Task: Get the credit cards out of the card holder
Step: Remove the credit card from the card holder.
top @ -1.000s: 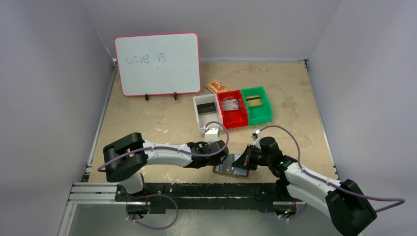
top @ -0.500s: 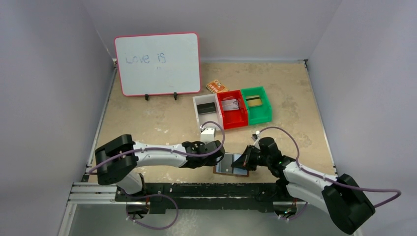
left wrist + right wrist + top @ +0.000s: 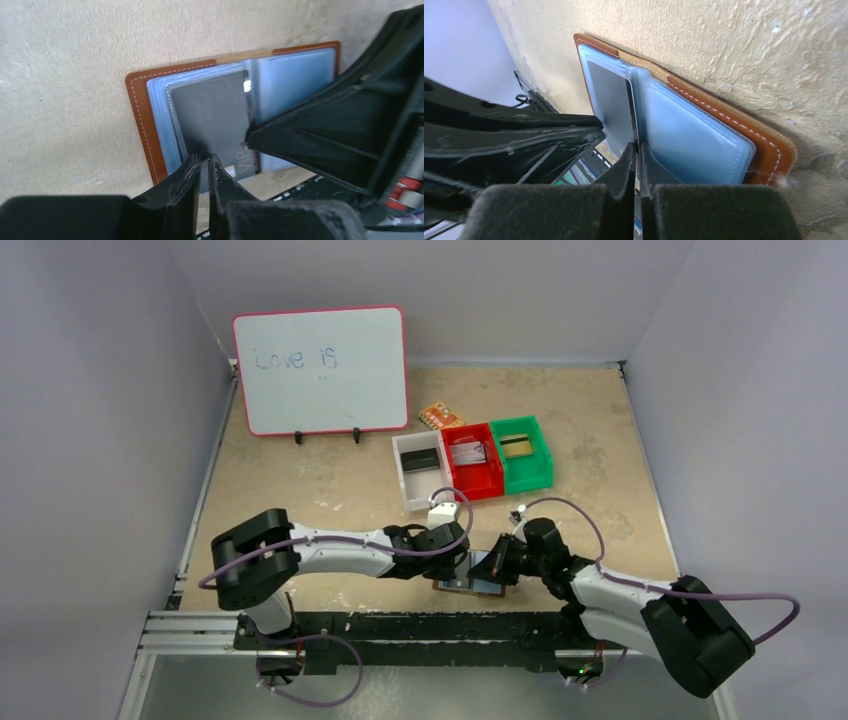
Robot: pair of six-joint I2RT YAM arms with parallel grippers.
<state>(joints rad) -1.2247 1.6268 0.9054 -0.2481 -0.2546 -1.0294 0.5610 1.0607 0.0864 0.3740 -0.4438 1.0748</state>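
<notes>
Left hand (image 3: 204, 164) first: fingers pressed nearly together, only a thin slit btwn them, tips down on the near edge of the dark grey flat plastic credit card (image 3: 212, 120). Can't tell whether they bite on that edge or just push on it. Right hand (image 3: 638, 150) is pressed fully together and pinches the card's long edge. Its tip sits on the pale blue-grey clear pockets (image 3: 689, 135).

Small brown leather-look bifold card holder (image 3: 142, 130) lies open flat on the beige worktop (image 3: 75, 75), at its near edge, btwn the two hands. The card looks partly out of its sleeve, sticking toward the fold and the right hand. Further back there's a dark card (image 3: 420, 460) in the white plastic bin (image 3: 403, 478), a silvery card (image 3: 467, 453) in the red bin (image 3: 480, 486) and a gold-olive card (image 3: 516, 446) in the green bin (image 3: 532, 478).

Handling, my guess: the card is light, stiff, thin & slick, and it lies flat, so there's no pinch w/o a free edge. Best hold is the protruding long edge, one finger over & one under, then a straight pull along the sleeve. The sleeve is soft & prob a bit clingy, and the holder is light too, so it'll drag along unless smth pins it. A skewed pull could jam a corner in the sleeve mouth.
</notes>
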